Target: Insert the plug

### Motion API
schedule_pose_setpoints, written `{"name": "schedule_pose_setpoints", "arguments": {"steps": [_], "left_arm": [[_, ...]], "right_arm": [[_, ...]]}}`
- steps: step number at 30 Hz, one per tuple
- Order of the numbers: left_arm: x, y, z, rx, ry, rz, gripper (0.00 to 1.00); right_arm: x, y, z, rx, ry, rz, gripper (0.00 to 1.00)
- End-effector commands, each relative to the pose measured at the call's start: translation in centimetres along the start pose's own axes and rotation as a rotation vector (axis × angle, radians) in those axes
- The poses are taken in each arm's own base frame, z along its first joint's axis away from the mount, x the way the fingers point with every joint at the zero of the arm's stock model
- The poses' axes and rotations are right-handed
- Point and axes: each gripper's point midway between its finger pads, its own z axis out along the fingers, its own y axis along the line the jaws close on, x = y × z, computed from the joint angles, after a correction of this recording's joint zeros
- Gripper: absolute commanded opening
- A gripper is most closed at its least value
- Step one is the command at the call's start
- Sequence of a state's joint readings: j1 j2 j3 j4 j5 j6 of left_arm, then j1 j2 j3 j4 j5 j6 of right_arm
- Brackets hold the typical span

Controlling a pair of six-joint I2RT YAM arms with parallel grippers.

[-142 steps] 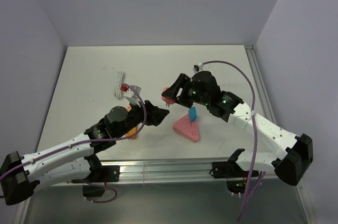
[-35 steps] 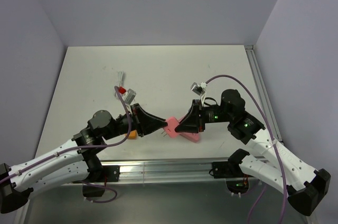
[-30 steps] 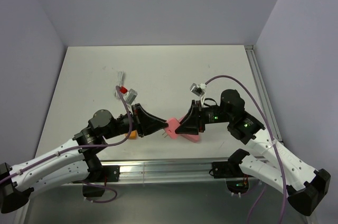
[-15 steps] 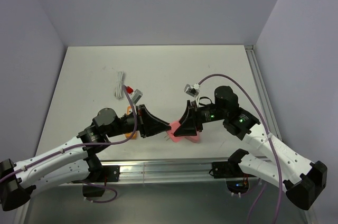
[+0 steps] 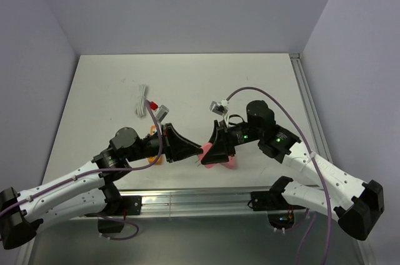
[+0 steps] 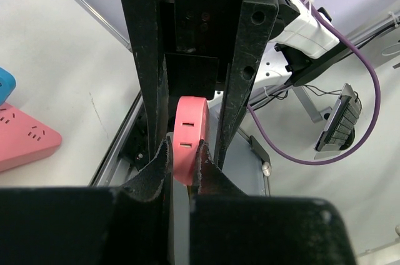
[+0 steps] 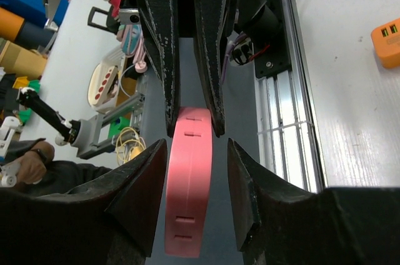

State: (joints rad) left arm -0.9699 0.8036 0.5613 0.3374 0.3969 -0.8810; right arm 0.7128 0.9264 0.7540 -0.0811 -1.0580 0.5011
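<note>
The blue plug shows only as a corner at the left edge of the left wrist view. It sits on the pink triangular socket block; from above, the right arm hides it. My left gripper is shut on a pink square plug, held high above the table. My right gripper faces it head-on and is open. Its fingers flank the pink plug's other end with a gap on each side.
An orange adapter lies on the table beside the left arm. A white cable with a red end lies further back on the left. The metal rail runs along the near edge.
My right gripper's jaws are closing in on the pink square plug, which stays in the left gripper. Both grippers have moved toward the table's near edge.
</note>
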Motion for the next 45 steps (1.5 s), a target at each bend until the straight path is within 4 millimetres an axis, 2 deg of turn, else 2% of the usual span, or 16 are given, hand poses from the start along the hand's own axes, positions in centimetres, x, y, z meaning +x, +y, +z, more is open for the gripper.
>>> {"name": "schedule_pose_setpoints", "arguments": {"steps": [1,9,11,17,20,22,23,36,39,42,45], "left_arm": [[-1.2,-1.7,0.2,0.067,-0.031,0.023,0.0],[-1.2,-1.7,0.1,0.069,-0.031,0.02,0.0],[-1.1,-1.6,0.1,0.065,-0.03,0.022,0.0],[-1.0,-1.5,0.0,0.064,-0.031,0.02,0.0],[-1.0,-1.5,0.0,0.062,-0.031,0.024,0.0],[-1.0,-1.5,-0.1,0.061,-0.03,0.026,0.0],[-1.0,-1.5,-0.1,0.06,-0.031,0.027,0.0],[-1.3,-1.1,0.2,0.032,-0.032,0.015,0.0],[-1.2,-1.0,0.2,0.028,-0.028,0.013,0.0],[-1.0,-0.9,0.2,0.025,-0.022,0.011,0.0],[-0.8,-0.7,0.1,0.02,-0.017,0.009,0.0]], "right_arm": [[-2.1,2.1,0.2,-0.056,-0.031,-0.075,0.5],[-1.8,2.1,0.7,-0.062,-0.016,-0.063,0.42],[-1.7,2.0,0.7,-0.063,-0.011,-0.058,0.35],[-1.1,1.8,0.9,-0.067,0.002,-0.055,0.33],[-0.9,1.8,0.9,-0.07,0.008,-0.052,0.17],[-0.7,1.7,0.9,-0.069,0.018,-0.044,0.0],[-0.6,1.6,0.9,-0.064,0.018,-0.044,0.0],[-1.6,-1.5,0.7,0.169,-0.052,-0.046,0.01],[-1.7,-1.4,0.5,0.17,-0.066,-0.051,0.31],[-2.6,-0.3,0.2,0.157,-0.102,-0.078,0.48],[-2.8,0.4,-0.1,0.143,-0.104,-0.085,0.49]]}}
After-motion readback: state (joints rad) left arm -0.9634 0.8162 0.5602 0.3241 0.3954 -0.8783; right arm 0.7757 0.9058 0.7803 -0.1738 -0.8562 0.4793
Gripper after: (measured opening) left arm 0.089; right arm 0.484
